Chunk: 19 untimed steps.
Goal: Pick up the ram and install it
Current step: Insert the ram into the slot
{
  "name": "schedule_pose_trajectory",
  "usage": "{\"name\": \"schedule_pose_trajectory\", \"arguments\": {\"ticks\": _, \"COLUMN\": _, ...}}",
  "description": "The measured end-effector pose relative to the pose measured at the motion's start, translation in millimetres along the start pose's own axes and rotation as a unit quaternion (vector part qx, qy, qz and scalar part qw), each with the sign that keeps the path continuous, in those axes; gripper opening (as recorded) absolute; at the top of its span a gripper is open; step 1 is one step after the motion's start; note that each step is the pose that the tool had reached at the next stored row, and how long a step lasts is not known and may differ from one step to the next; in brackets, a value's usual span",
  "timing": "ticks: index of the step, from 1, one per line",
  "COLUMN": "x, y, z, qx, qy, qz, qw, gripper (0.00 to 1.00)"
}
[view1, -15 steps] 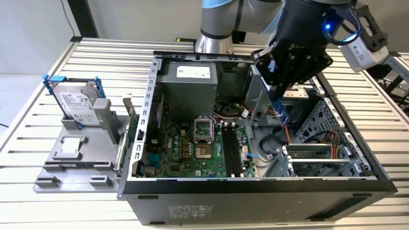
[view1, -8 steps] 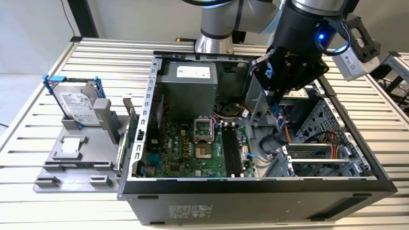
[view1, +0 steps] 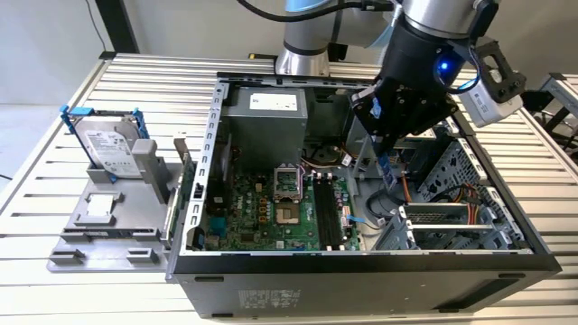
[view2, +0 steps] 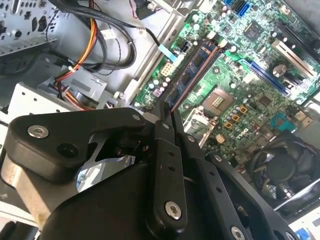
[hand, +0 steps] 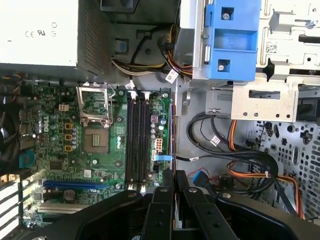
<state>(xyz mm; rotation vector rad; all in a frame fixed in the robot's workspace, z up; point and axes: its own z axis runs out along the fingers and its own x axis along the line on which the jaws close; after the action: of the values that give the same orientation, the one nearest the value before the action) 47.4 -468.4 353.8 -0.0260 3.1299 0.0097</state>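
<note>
The gripper pinches the ram between narrow-set fingers. The stick hangs upright above the memory slots, off to one side of them. Seating it well likely needs its edge parallel over one slot, notch matched, and even pressure.

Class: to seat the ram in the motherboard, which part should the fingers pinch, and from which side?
Pinch the two flat faces near the edge opposite the slot side, from above. The ram is thin and flat, the memory slots open upward, and the gripper carries it on edge.
</note>
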Motion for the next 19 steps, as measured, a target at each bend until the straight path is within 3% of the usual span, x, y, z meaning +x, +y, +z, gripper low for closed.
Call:
{"name": "schedule_pose_trajectory", "arguments": {"ticks": 5, "x": 2.2, "y": 0.7, "z": 9.1, "qx": 0.0012, "qy": -0.0001, "qz": 0.018, "qw": 0.99984, "gripper": 0.0}}
{"name": "schedule_pose_trajectory", "arguments": {"ticks": 19, "x": 7.0, "y": 0.6, "z": 33.9, "qx": 0.0013, "qy": -0.0002, "qz": 0.034, "qw": 0.99941, "gripper": 0.0}}
